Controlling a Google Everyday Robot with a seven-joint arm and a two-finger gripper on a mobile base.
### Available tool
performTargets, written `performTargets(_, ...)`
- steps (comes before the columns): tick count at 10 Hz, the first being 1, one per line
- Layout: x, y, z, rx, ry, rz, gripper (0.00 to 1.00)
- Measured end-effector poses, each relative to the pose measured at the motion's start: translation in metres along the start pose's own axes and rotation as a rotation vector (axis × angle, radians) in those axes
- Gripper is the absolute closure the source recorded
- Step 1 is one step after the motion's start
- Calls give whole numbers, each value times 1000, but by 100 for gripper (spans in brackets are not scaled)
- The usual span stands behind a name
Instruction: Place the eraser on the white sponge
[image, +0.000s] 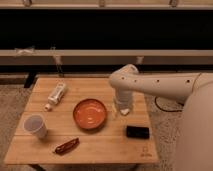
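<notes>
Jaws of the gripper (121, 109) stand wide, holding nothing, low over the white sponge (126, 112). The black eraser (137, 132) lies flat on the wooden table (100, 147) near them, toward the front edge. An orange bowl (90, 114) sits just left; cup (35, 126), bottle (56, 94) and brown wrapper (66, 145) lie farther left.

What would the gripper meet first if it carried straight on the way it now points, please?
Pointing down beside the orange bowl, the gripper would probably meet the white sponge just beneath it, otherwise the table; depth is unclear. The eraser lies off that line.
</notes>
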Motion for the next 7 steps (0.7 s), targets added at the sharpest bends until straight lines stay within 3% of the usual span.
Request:
performTargets(3,15,-16,29,49,-13,-121,33)
performTargets(7,38,-40,55,33,40,-184,33)
